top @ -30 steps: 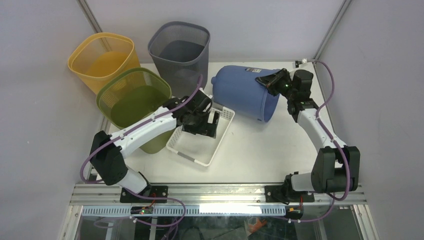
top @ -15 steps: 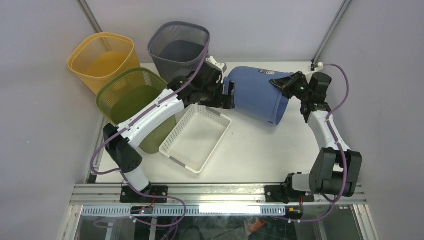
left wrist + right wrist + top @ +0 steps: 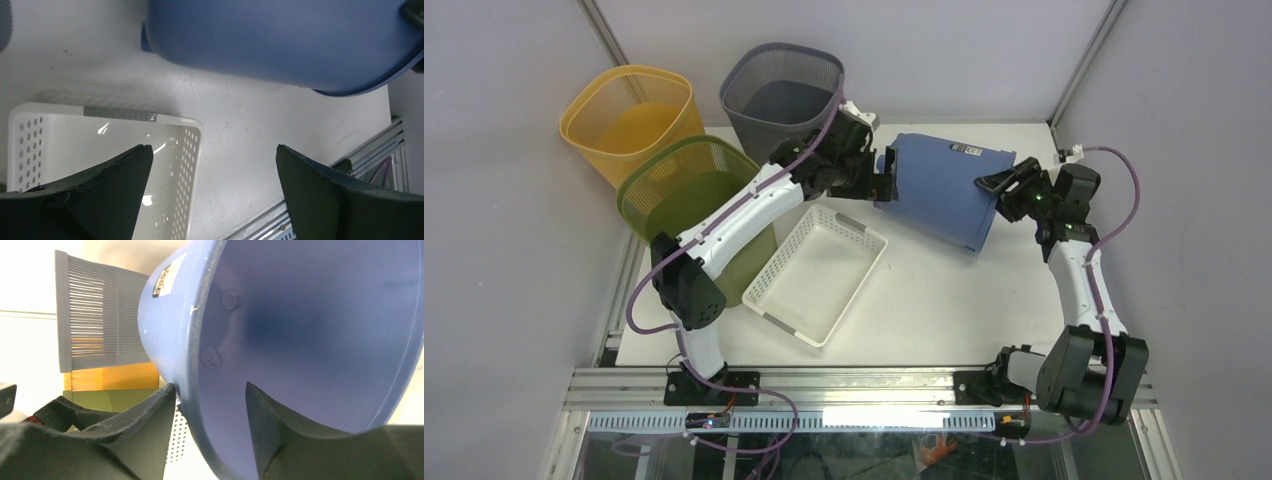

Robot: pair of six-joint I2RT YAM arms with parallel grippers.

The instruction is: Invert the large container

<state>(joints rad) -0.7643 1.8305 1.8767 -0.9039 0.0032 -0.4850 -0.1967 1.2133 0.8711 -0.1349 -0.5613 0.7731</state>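
Observation:
The large blue container (image 3: 944, 195) lies on its side at the back of the table, base to the left and mouth to the right. My right gripper (image 3: 1001, 188) straddles its rim at the mouth. In the right wrist view (image 3: 211, 385) one finger touches the outer wall and the other sits inside the container (image 3: 325, 330) with a gap to the wall. My left gripper (image 3: 886, 185) is open and empty beside the base. In the left wrist view (image 3: 214, 155) the container (image 3: 280, 40) lies beyond the fingertips.
A white perforated tray (image 3: 816, 272) lies in front of the container, left of centre. A green bin (image 3: 694, 200), a yellow bin (image 3: 629, 115) and a grey bin (image 3: 784, 95) stand at the back left. The back right corner post is near my right arm.
The container has tipped from tilted to lying on its side and shifted right with my right gripper. My left arm has swung from over the white tray up to the container's base.

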